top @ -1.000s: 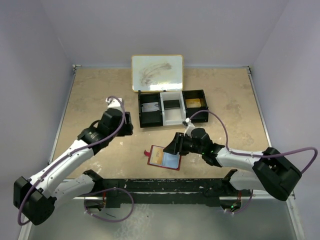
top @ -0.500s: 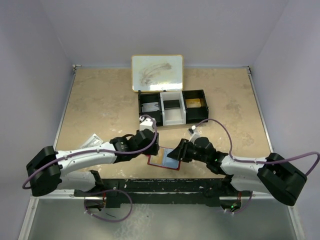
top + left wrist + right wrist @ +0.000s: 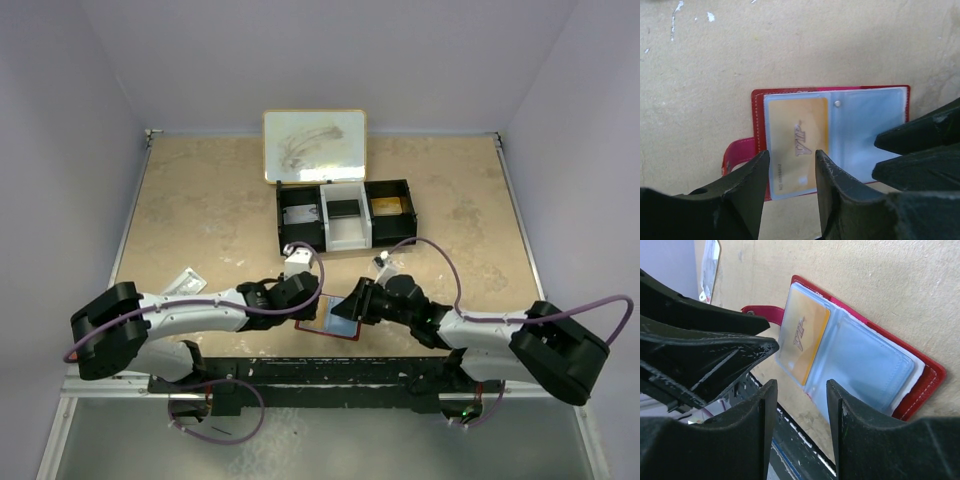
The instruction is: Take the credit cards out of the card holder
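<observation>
The left fingers (image 3: 754, 182) stand apart, clamped on nothing, over the left half of the open red card holder (image 3: 860, 125), which lies flat on the bench (image 3: 790, 50) near its front edge. The right fingers (image 3: 765, 415), also apart, hover at its right side.

Black 3-compartment tray (image 3: 300, 242) beside whiteboard (image 3: 314, 146); packet (image 3: 186, 281) lies left.

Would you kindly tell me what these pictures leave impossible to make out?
- Top view: the left pincer and right pincer cover parts of the card holder.
- Left wrist view: the yellow card has print too small to read; the left pincer hides the holder's near edge.
- Right wrist view: cloudy plastic hides whether the pale sleeve beside that card holds another.
</observation>
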